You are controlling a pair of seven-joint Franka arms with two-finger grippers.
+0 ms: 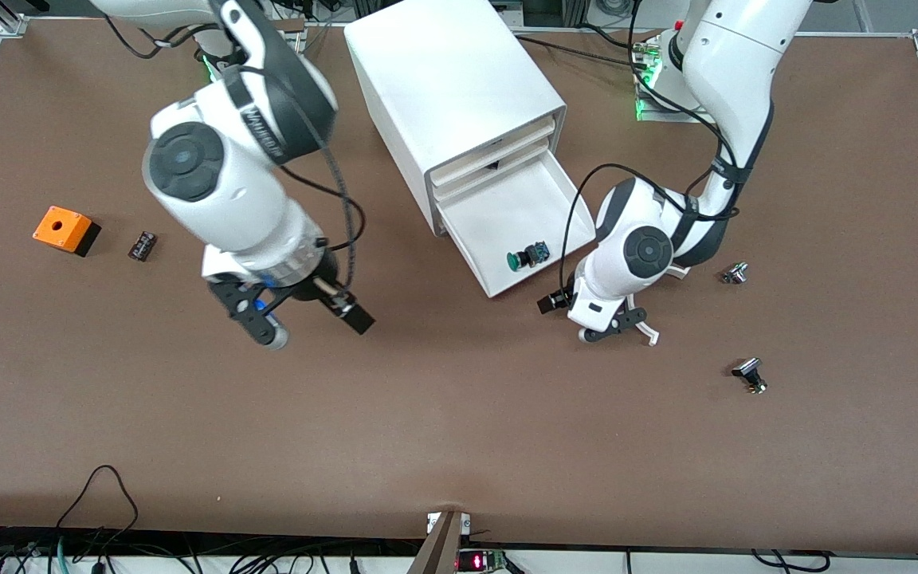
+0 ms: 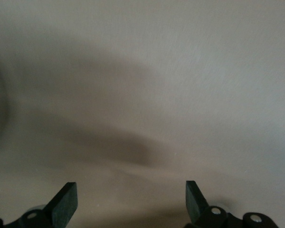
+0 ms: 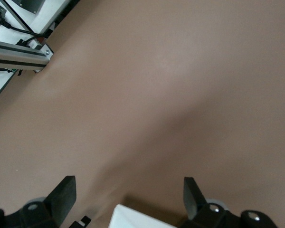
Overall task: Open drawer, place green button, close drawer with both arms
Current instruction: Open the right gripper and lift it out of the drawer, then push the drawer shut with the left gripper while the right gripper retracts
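Observation:
The white cabinet (image 1: 451, 80) stands at the middle of the table, toward the robots' bases. Its lowest drawer (image 1: 507, 211) is pulled out. The button (image 1: 527, 256), green cap and blue rear, lies inside the drawer near its front edge. My left gripper (image 1: 620, 336) hangs open and holds nothing, low over bare table beside the drawer's front corner, toward the left arm's end. The left wrist view shows only tabletop between its open jaws (image 2: 130, 190). My right gripper (image 1: 317, 331) is open and holds nothing over bare table toward the right arm's end, its fingers (image 3: 66, 190) wide apart.
An orange box (image 1: 64, 229) and a small black part (image 1: 143, 245) lie toward the right arm's end. Two silver-black knobs (image 1: 735, 273) (image 1: 750, 375) lie toward the left arm's end. The metal post at the middle of the table's front edge shows in the right wrist view.

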